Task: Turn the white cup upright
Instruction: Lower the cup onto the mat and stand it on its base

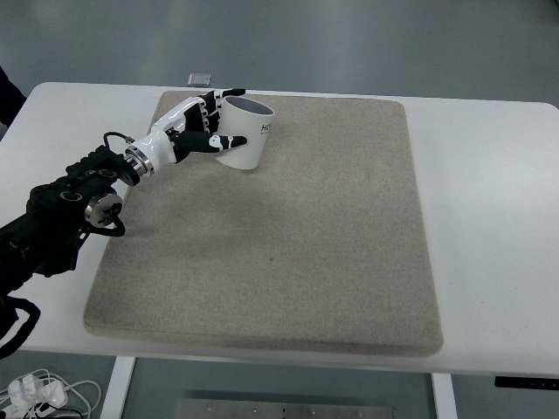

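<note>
A white cup [247,133] with dark print is held above the beige mat [288,244] near its far left corner, its open mouth facing up and slightly tilted. My left hand [208,122] comes in from the left edge and wraps the cup's left side, thumb across the front and fingers at the rim and back. The right arm does not show.
The mat lies on a white table [489,218]. A small grey flat object [201,79] lies on the floor beyond the table's far edge. Cables [39,393] lie on the floor at the lower left.
</note>
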Robot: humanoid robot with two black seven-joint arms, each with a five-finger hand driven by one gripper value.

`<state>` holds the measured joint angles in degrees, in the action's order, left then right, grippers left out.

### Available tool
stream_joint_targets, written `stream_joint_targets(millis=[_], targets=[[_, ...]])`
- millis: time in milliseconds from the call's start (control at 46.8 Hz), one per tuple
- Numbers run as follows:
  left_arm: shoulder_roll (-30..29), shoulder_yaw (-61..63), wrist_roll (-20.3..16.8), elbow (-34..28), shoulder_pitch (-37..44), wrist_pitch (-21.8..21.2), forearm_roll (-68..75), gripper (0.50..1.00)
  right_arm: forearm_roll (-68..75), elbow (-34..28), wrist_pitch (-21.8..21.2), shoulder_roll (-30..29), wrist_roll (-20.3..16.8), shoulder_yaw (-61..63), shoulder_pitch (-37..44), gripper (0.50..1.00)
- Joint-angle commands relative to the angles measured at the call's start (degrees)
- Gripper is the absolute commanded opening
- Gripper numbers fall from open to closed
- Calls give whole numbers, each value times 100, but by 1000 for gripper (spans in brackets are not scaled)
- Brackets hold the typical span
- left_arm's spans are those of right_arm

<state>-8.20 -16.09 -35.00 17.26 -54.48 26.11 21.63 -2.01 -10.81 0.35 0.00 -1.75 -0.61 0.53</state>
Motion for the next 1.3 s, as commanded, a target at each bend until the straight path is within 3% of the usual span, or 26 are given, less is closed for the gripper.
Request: stream_joint_targets(millis=[0, 769, 875, 1025, 1068, 1281], targets=[[81, 1, 0, 5, -10, -80, -1, 500, -2, 0, 0, 0, -1, 0, 0, 952], [319, 53, 0, 5, -18, -827, 588, 500, -1, 0, 0, 0, -1, 0, 0, 952], [319, 36, 0, 5, -18, -889, 588, 645, 7, 0, 0, 0, -1, 0, 0, 952], [319, 9, 0, 5, -1, -942, 579, 743, -2, 0, 0, 0, -1, 0, 0, 952], [319, 1, 0, 14, 8, -942, 570, 801, -1, 0, 0, 0, -1, 0, 0, 952], [310, 1, 0, 154, 52, -933, 570, 859, 7, 0, 0, 0, -1, 0, 0, 952]])
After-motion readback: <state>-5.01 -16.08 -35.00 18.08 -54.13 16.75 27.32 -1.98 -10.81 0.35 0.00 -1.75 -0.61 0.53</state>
